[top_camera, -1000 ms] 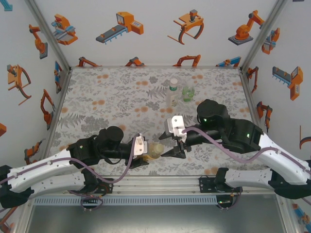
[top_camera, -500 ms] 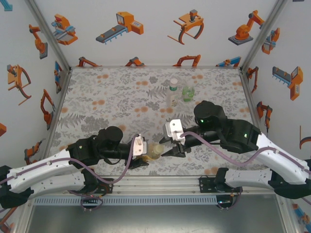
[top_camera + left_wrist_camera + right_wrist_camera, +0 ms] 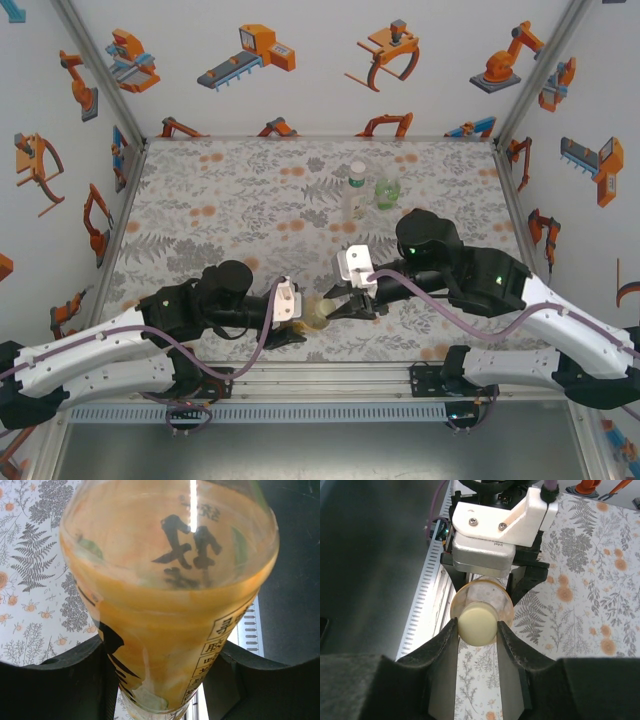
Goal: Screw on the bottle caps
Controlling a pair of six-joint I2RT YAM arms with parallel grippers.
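The orange-yellow bottle point(image 3: 316, 311) point(image 3: 170, 580) is held off the table, tipped with its neck toward the right arm. My left gripper point(image 3: 298, 322) point(image 3: 162, 682) is shut on its body, a black finger on each side. A pale yellow bottle cap point(image 3: 477, 625) sits on the bottle's mouth, and the orange shoulder point(image 3: 506, 605) shows behind it. My right gripper point(image 3: 337, 309) point(image 3: 477, 630) is shut on that cap, both pads touching its sides. The clear bottle with a white label point(image 3: 355, 186) and the squat green bottle point(image 3: 387, 190) stand upright at the back of the table.
The floral table surface point(image 3: 220, 220) is walled on three sides by printed panels. A metal rail point(image 3: 330, 378) runs along the near edge behind both arm bases. In the right wrist view the left gripper's white camera mount point(image 3: 495, 517) faces me closely.
My right gripper has closed from partly open onto the cap. The left gripper and the bottle have stayed put.
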